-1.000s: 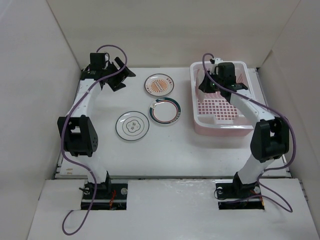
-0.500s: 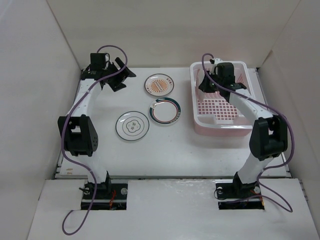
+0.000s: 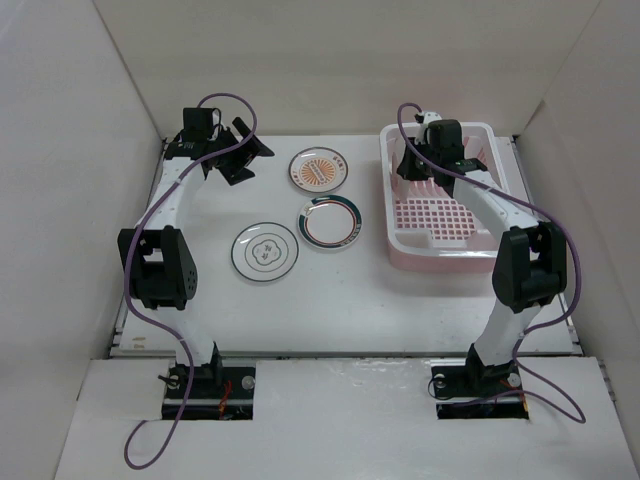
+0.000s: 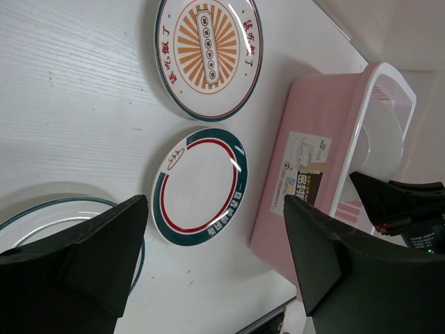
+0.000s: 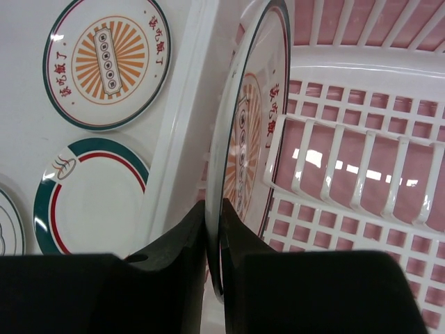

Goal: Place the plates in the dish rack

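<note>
1. A white worktop, faintly wood-grained, fills mid-frame.
2. Plain white panels enclose it: back wall at top, left wall, right wall.
3. Even light; soft shadows.
4. A white ledge crosses the bottom.

1. Four plates are counted in all: three lie flat on the table, and one stands on edge in the dish rack.
2. Two of them are sunburst plates: the flat sunburst plate and the upright sunburst plate.
3. One teal-ringed plate is counted.
4. One flower-outline plate is counted.
5. One dish rack and one table are counted.
6. Two arms are counted: the left arm and the right arm.
7. Two grippers are counted: the left gripper and the right gripper.
</note>
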`<state>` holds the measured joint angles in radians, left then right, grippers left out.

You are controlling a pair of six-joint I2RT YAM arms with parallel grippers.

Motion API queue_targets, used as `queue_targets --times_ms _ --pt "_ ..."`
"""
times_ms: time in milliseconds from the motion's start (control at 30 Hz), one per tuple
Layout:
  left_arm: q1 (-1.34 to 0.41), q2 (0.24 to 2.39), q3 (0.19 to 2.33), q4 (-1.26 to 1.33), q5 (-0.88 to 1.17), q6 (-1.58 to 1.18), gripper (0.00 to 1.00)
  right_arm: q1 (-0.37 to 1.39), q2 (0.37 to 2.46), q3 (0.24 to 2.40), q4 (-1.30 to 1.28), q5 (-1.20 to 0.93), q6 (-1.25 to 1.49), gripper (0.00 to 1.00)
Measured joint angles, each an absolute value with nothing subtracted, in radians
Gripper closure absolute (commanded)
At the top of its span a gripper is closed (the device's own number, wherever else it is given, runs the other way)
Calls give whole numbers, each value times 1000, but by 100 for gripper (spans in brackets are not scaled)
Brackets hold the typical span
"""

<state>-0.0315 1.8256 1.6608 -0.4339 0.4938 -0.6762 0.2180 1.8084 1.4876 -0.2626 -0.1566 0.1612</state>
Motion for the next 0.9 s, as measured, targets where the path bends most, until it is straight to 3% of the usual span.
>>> queue_targets --times_ms 133,233,700,767,900 --pt "-31 1826 1661 -434 496 -675 24 218 1809 1496 -262 -157 162 75" --pt "-31 1826 1661 -434 496 -670 24 218 1809 1502 -261 -157 157 63" --pt "-31 1826 1661 -434 496 -666 24 218 1809 1505 -261 -161 154 56" --pt "-31 1826 1661 -434 496 -666 24 218 1809 1505 -261 -166 155 48" --pt "-31 1826 1661 -434 496 -665 24 218 1809 1505 -261 -176 162 45"
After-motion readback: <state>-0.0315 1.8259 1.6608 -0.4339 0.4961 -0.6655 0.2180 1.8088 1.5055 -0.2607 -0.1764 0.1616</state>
